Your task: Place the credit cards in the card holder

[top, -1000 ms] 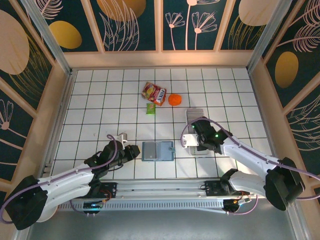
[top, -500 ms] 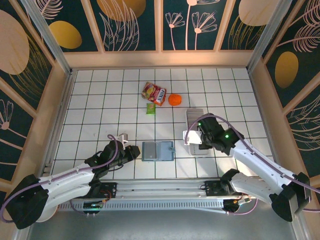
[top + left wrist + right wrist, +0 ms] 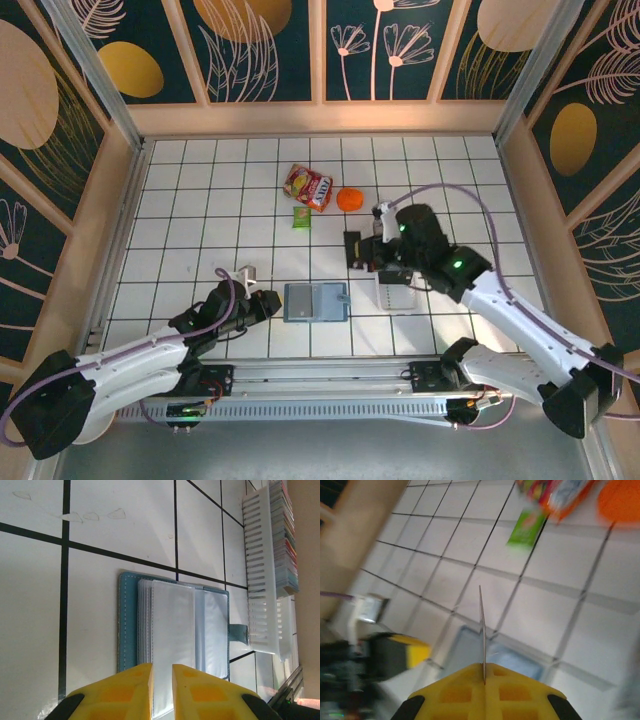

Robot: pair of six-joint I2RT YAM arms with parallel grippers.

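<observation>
A snack bag [image 3: 308,186], an orange round thing [image 3: 349,199] and a green packet [image 3: 301,217] lay beyond my right gripper [image 3: 484,669], which pinched one thin dark card [image 3: 352,250] edge-up, raised beyond the wallet [image 3: 172,630]. More cards [image 3: 287,535] stood in the slotted white tray [image 3: 261,580]. The teal wallet lay open, glossy clear sleeves upward, at my left gripper [image 3: 162,672], whose jaws stood narrowly apart.

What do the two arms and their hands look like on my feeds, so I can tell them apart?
The left arm and the right arm look alike: white links with black joints, and a purple cable looping along each. Small green lights glow on the right arm. The left hand and right hand have black bodies and yellow fingers with square recessed pockets.
</observation>
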